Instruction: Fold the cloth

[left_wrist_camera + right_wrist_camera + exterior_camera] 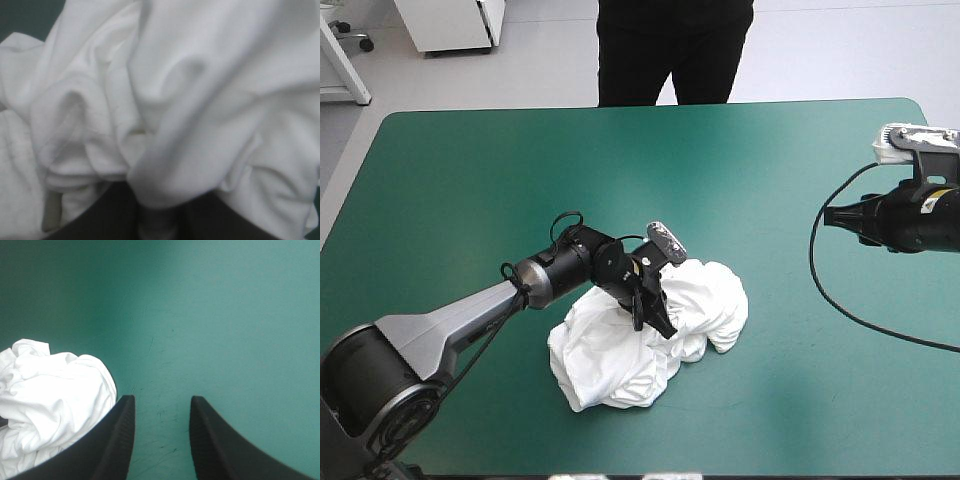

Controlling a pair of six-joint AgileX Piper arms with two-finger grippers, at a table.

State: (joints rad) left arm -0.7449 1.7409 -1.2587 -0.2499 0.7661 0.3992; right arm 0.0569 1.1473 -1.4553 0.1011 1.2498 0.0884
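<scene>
Nothing is folded yet: the crumpled T-shirt (620,365) is pinched by the left gripper (653,325); the right gripper (162,399) is held part open.

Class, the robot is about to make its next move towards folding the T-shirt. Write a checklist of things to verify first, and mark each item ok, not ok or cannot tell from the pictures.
1. The left gripper holds the T-shirt: ok. Its fingers are all but shut, with a fold between them.
2. The T-shirt is spread flat: not ok. It is a crumpled heap.
3. The right gripper is free: ok. It is open over the bare teal-green cover, with the heap beside it.
4. The gripped part (hem, sleeve or collar) is known: cannot tell.
5. The T-shirt lies wholly on the table, away from its edges: ok.
</scene>
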